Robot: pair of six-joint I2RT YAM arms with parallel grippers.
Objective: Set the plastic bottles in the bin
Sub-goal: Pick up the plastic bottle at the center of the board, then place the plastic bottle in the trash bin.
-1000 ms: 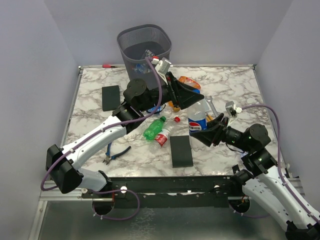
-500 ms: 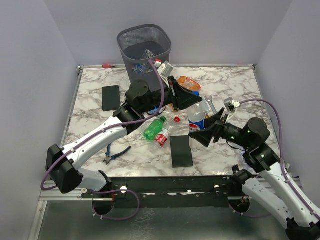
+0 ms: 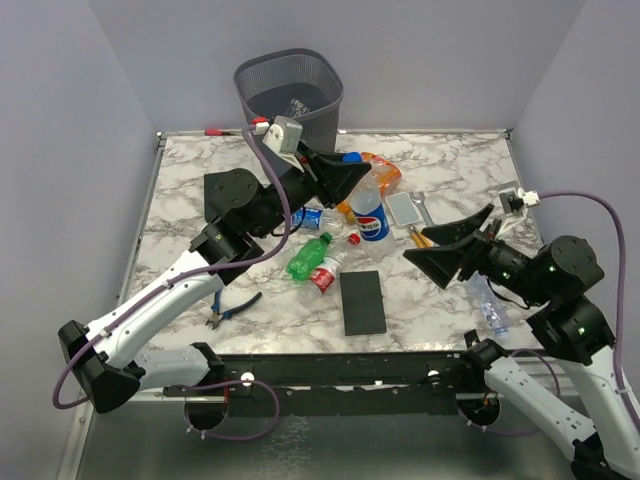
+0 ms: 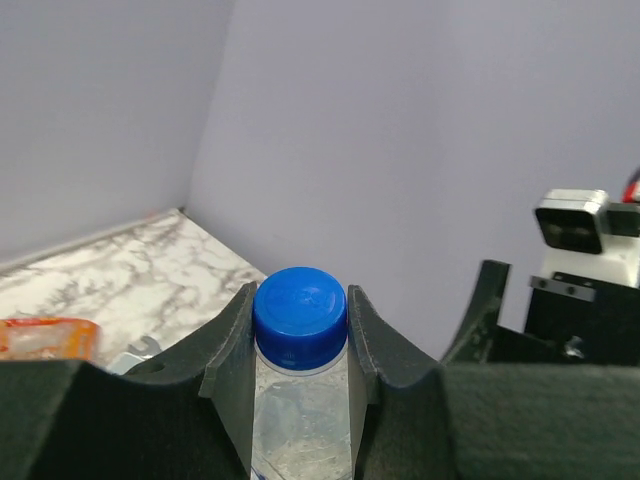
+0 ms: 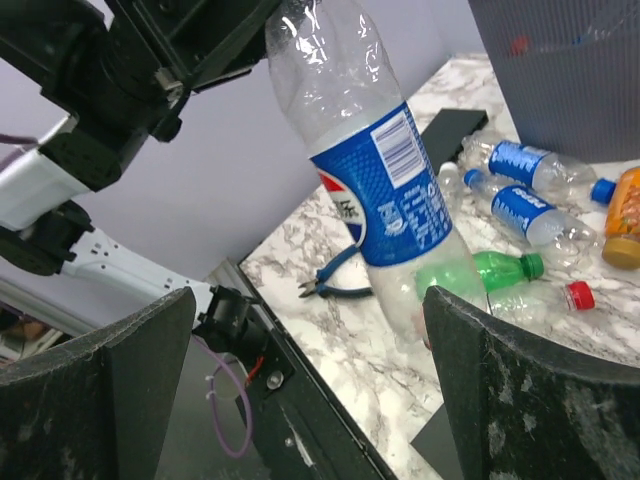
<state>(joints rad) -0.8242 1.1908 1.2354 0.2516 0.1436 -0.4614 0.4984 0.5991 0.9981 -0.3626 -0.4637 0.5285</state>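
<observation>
The plastic bottle [image 3: 372, 222] is clear, with a blue Pepsi label and a blue cap [image 4: 300, 312]. It hangs upright under the left tool [image 3: 362, 180], whose 2 fingers pinch it at the neck beside the cap. It is above the middle of the surface [image 3: 470, 160], on the near side of the bin [image 3: 290, 95]. The right tool [image 3: 432, 250] is spread wide, to the bottle's right and apart from it.

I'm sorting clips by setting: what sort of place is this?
Probably a robotics lab cell: left arm and right arm bolted at a marble-patterned table, plain walls around it, plastic bottles strewn near a wire-mesh bin.
</observation>
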